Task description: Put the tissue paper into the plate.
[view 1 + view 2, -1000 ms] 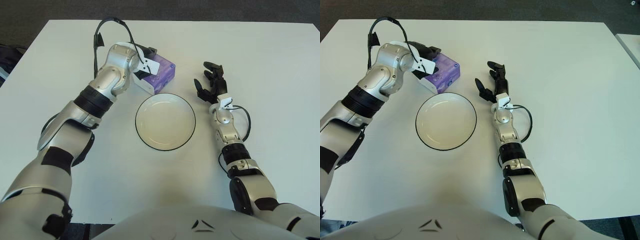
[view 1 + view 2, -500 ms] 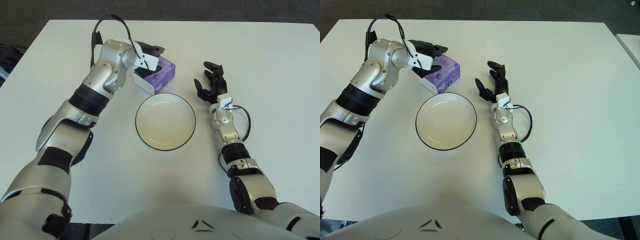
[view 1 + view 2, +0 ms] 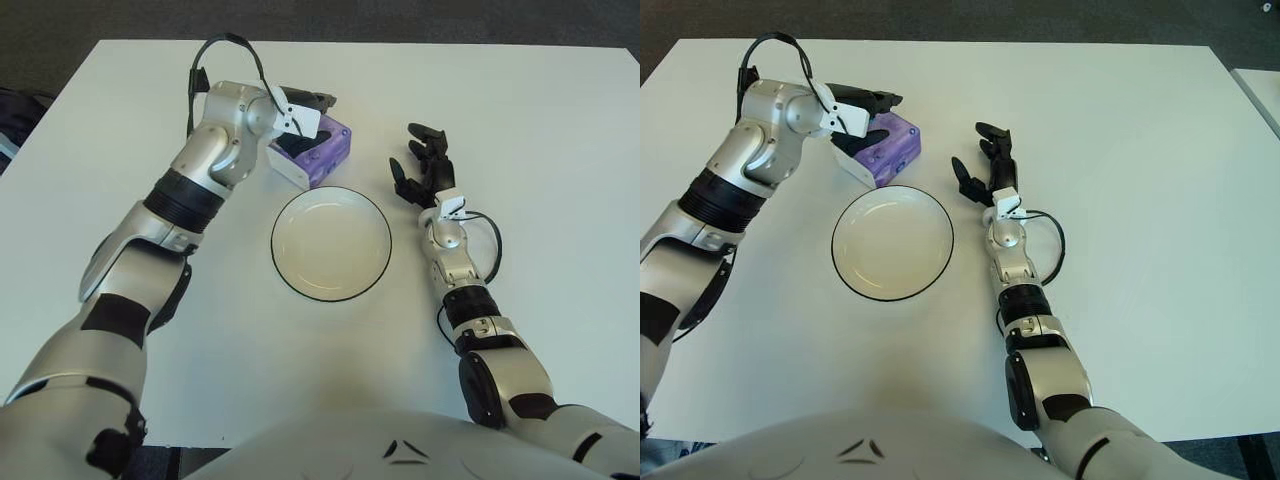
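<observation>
The tissue paper is a purple pack [image 3: 328, 152] with a white end, lying on the table just beyond the plate's far left rim. The plate [image 3: 330, 243] is white with a thin black rim and holds nothing. My left hand [image 3: 308, 122] is right over the pack. Its upper fingers [image 3: 318, 100] stretch out above the pack's far side and its lower finger is down at the pack's near left end, so the hand straddles the pack without closing on it. My right hand [image 3: 422, 165] shows to the right of the plate with spread fingers and holds nothing.
The white table [image 3: 560, 150] runs wide on the right and toward me. Its far edge [image 3: 400, 42] borders dark floor. A black cable [image 3: 225, 45] loops over my left wrist, and another loops by my right forearm [image 3: 490, 245].
My left hand's fingers have lifted off the top of the pack and stretched out further right over it. The pack has hardly shifted. The right hand has not moved.
</observation>
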You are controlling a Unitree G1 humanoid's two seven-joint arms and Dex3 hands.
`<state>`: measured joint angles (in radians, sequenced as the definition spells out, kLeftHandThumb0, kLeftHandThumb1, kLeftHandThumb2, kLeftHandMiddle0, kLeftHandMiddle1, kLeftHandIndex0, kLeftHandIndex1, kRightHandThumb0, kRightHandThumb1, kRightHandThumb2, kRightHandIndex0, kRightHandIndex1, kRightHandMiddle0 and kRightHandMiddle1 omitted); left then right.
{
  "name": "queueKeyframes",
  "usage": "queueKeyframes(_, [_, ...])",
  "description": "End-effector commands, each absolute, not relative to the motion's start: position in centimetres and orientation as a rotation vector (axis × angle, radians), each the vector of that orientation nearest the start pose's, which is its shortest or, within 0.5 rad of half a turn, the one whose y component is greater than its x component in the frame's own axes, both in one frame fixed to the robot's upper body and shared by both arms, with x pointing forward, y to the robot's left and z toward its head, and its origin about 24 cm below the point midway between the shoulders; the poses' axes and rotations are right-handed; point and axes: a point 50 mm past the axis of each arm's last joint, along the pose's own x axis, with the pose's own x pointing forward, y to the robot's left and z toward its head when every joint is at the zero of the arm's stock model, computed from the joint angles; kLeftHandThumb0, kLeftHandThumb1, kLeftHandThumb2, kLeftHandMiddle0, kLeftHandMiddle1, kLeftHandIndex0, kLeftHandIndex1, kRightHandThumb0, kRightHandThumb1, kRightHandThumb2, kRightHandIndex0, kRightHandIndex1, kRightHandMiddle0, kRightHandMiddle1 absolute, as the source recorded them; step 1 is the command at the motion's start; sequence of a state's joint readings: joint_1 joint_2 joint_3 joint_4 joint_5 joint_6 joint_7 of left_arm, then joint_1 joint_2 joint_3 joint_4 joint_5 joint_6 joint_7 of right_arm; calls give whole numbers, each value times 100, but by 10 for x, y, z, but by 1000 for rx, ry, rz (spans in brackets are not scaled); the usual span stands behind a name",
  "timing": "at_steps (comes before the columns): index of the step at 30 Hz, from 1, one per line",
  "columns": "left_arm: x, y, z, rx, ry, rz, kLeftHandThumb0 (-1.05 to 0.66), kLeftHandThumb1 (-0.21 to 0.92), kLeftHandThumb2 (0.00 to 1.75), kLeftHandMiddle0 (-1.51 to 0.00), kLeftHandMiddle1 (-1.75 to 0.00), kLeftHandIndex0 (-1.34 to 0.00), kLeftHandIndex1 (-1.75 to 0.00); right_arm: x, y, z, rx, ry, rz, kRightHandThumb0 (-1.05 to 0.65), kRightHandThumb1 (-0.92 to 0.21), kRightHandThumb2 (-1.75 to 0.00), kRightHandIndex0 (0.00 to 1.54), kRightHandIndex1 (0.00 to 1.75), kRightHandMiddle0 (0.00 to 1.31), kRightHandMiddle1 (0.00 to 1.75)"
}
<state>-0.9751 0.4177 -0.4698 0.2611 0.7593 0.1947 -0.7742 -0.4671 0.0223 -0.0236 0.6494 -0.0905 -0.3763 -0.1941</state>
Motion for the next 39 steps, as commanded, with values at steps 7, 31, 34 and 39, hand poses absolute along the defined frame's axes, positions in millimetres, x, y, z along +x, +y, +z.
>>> queueKeyframes(7, [371, 81, 194, 1428, -159, -436, -102, 92, 54, -7, -23, 0, -29, 288, -127, -32, -78, 241, -84, -49, -73, -64, 35, 69, 0, 92])
queueKeyframes(31, [381, 83, 180, 1037, -463, -205, 0, 8, 158, -80, -170, -57, -175, 285, -131, -34, -83, 247, -93, -48, -73, -65, 32, 69, 0, 89])
queueKeyframes(34, [381, 84, 178, 1026, -461, -218, 0, 8, 158, -80, -169, -57, -175, 285, -131, -34, -85, 247, -95, -48, -73, -65, 32, 69, 0, 88])
queueKeyframes(39, [382, 85, 177, 1014, -459, -235, 0, 8, 158, -80, -169, -56, -175, 285, -132, -34, -94, 249, -94, -50, -73, -65, 32, 69, 0, 88])
